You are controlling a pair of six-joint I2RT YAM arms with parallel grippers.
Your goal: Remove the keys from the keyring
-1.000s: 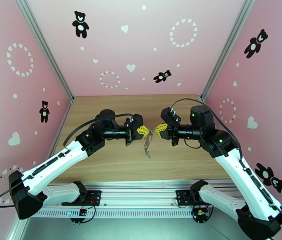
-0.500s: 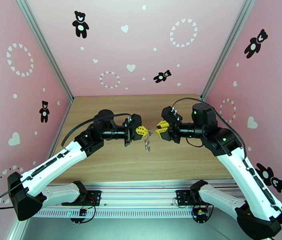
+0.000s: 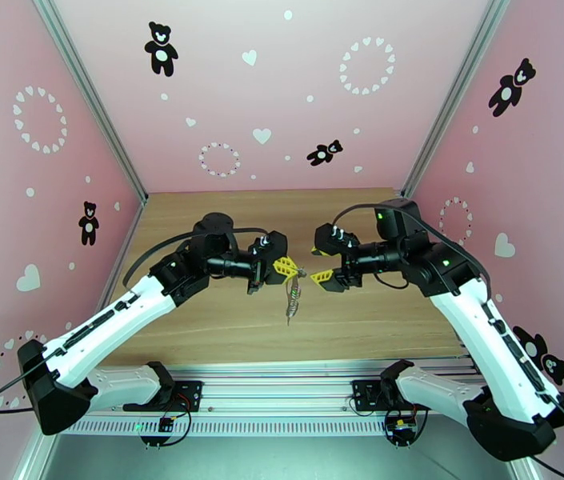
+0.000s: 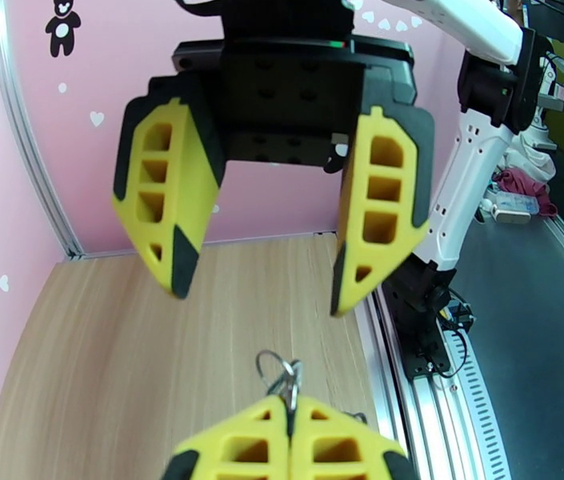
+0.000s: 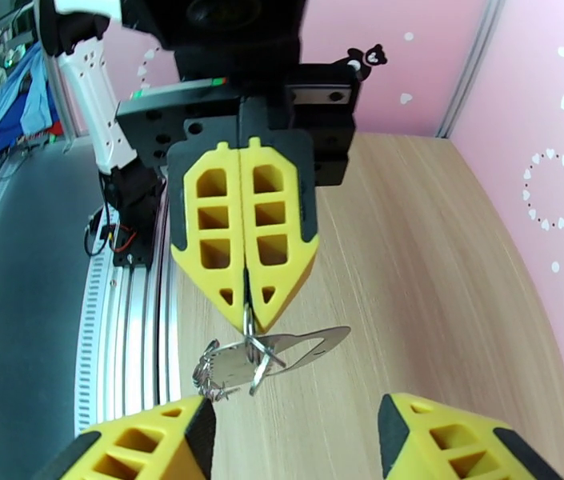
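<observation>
Left claw (image 3: 296, 270): closed, its yellow fingertips pinched together on the keyring (image 3: 291, 298); it is raised over the middle of the tabletop (image 3: 202, 330) and points toward the right arm.
Right claw (image 3: 323, 264): open, its two yellow fingers spread apart with nothing between them; it faces the left claw tip to tip and stands just beside the keyring, apart from it.
Keyring: hangs down from the left claw's tips, in the air above the tabletop and touching no surface. In the right wrist view a thin wire ring sits right under the pinched tips, and a flat silvery piece (image 5: 314, 344) juts out level to the right.
Keys (image 5: 216, 370): seemingly the small dark cluster on the left side of the ring; too small and blurred to tell singly. They hang with the keyring.
Left wrist view: only a small loop of the keyring pokes out above the closed fingertips, with the open right claw straight ahead.
Tabletop: light wood, with pink walls (image 3: 66, 154) carrying bears and hearts around it.
</observation>
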